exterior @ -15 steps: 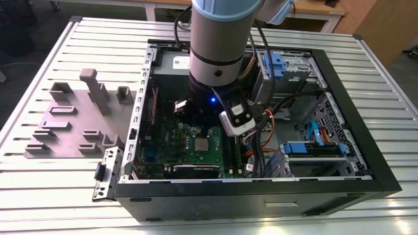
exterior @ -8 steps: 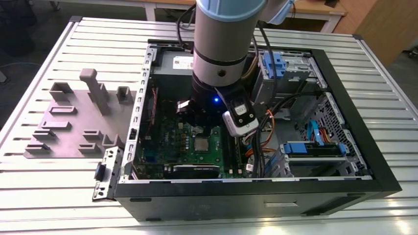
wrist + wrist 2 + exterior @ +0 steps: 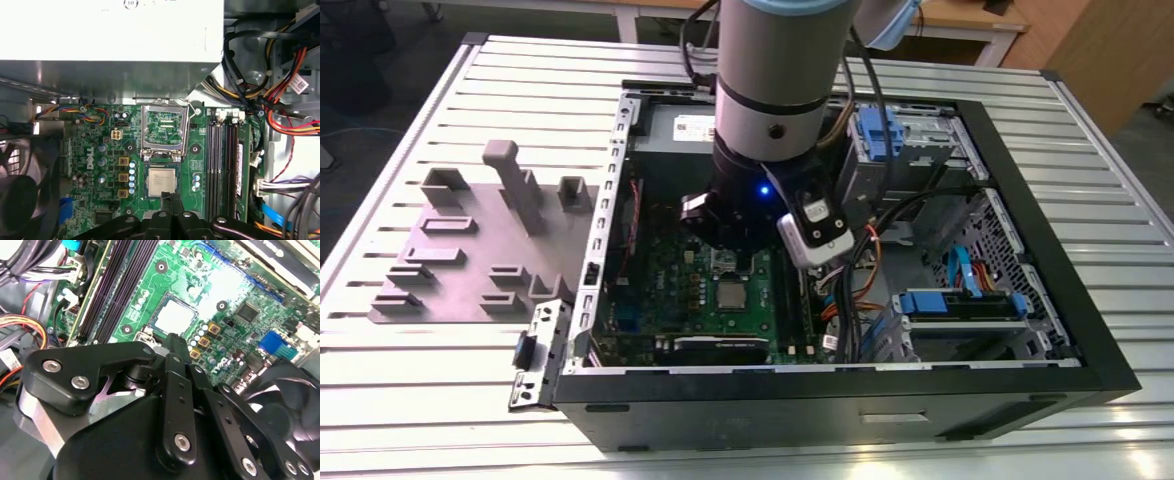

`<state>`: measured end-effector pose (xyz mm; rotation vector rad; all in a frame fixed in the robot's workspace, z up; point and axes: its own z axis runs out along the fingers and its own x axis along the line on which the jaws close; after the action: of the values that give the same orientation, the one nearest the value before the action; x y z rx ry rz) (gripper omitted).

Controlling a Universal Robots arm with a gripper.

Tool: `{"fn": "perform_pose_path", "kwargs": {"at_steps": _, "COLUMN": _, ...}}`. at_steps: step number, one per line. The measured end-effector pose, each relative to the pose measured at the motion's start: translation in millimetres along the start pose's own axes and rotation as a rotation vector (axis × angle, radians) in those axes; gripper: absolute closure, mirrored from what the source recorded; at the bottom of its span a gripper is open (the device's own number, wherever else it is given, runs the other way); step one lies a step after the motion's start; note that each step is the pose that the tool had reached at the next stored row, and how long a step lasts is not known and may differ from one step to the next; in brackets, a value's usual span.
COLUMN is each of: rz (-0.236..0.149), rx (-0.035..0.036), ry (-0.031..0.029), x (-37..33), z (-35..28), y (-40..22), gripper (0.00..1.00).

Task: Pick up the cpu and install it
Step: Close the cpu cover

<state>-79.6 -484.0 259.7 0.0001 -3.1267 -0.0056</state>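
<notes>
lying on the motherboard (image 3: 100, 150), the cpu (image 3: 161, 181) is seen near the gripper (image 3: 172, 196), which is closed on nothing; memory slots (image 3: 225, 165) and cables (image 3: 280, 115) are crowded alongside.

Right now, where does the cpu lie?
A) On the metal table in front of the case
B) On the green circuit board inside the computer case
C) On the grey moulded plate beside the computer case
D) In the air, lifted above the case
B: in the first wrist view the cpu lies flat on the green circuit board inside the computer case, with the gripper close beside it.
</notes>
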Motion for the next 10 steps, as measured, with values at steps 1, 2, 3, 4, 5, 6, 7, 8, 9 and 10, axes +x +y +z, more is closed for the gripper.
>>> {"fn": "perform_pose_path", "kwargs": {"at_steps": 1, "rz": 0.0, "rx": 0.0, "ry": 0.0, "x": 0.0, "z": -1.9, "y": 0.0, "gripper": 0.89}}
{"fn": "perform_pose_path", "kwargs": {"at_steps": 2, "rz": 0.0, "rx": 0.0, "ry": 0.0, "x": 0.1, "z": -3.3, "y": 0.0, "gripper": 0.89}}
{"fn": "perform_pose_path", "kwargs": {"at_steps": 3, "rz": 0.0, "rx": 0.0, "ry": 0.0, "x": 0.1, "z": -4.2, "y": 0.0, "gripper": 0.89}}
{"fn": "perform_pose_path", "kwargs": {"at_steps": 4, "rz": 0.0, "rx": -0.0002, "ry": -0.0001, "x": 0.0, "z": -4.3, "y": 0.1, "gripper": 0.89}}
{"fn": "perform_pose_path", "kwargs": {"at_steps": 5, "rz": 0.0, "rx": -0.0003, "ry": -0.0001, "x": 0.1, "z": -4.3, "y": 0.1, "gripper": 0.89}}
{"fn": "perform_pose_path", "kwargs": {"at_steps": 6, "rz": 0.0, "rx": -0.0004, "ry": -0.0002, "x": 0.0, "z": -4.3, "y": 0.1, "gripper": 0.89}}
{"fn": "perform_pose_path", "kwargs": {"at_steps": 7, "rz": 0.0, "rx": -0.0002, "ry": -0.0001, "x": 0.1, "z": -4.4, "y": 0.0, "gripper": 0.89}}
{"fn": "perform_pose_path", "kwargs": {"at_steps": 8, "rz": 0.0, "rx": 0.0001, "ry": 0.0, "x": 0.1, "z": -4.6, "y": 0.0, "gripper": 0.89}}
{"fn": "perform_pose_path", "kwargs": {"at_steps": 9, "rz": 0.0, "rx": -0.0001, "ry": -0.0001, "x": 0.1, "z": -4.6, "y": 0.0, "gripper": 0.89}}
{"fn": "perform_pose_path", "kwargs": {"at_steps": 10, "rz": 0.0, "rx": -0.0001, "ry": 0.0, "x": 0.1, "z": -4.6, "y": 0.0, "gripper": 0.89}}
